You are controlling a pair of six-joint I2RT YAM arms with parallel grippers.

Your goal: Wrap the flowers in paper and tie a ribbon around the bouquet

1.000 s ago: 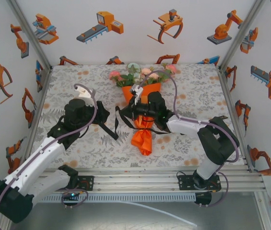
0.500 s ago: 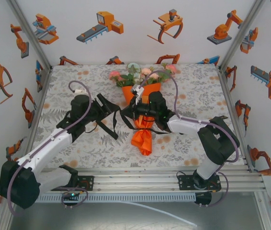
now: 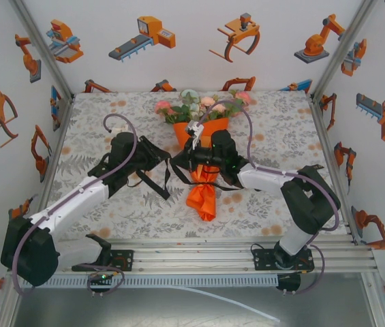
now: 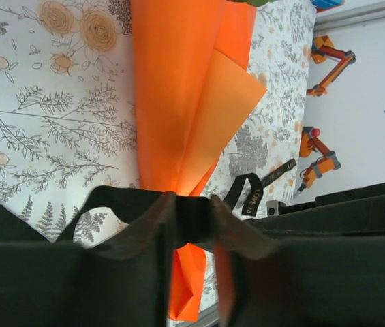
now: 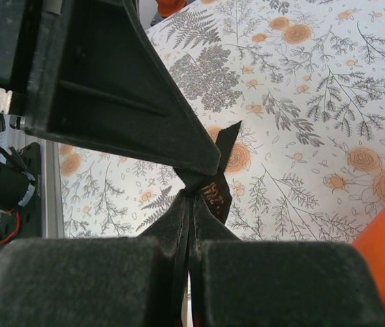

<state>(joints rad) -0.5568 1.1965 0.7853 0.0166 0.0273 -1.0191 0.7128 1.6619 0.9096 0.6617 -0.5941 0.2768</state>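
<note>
Lying on the floral tablecloth [image 3: 274, 129] at the centre of the top view, the bouquet [image 3: 202, 133] points its flowers [image 3: 202, 105] toward the top of the frame and its crumpled tail toward the bottom. The orange paper [image 4: 178, 88] is thin and light. It probably creases easily and springs open if let go, and a loose flap is already peeling away at centre right in the left wrist view. The narrow waist, where the cone gathers, looks like the only sensible place to bind it.

The ribbon [image 5: 214, 191] is soft black fabric with pale lettering. It is limp and likely slippery, so it is best taken flat, near an end, and kept under tension. Its slack strands trail just left of the waist in the top view.

The right gripper [image 5: 191, 204] is held well above the table, left of the waist in the top view, with its jaws pressed together. A strand of ribbon is clamped in the seam between the fingers [image 5: 274, 286], with the lettered end poking out just above.

The left gripper [image 4: 192, 204] meets the ribbon from the left. Its fingers [image 4: 144, 238] stand only a narrow gap apart at the bottom centre of the left wrist view. A band of ribbon spans that gap, with orange paper showing below it. I cannot tell whether the pads actually pinch the ribbon or merely bracket it.
</note>
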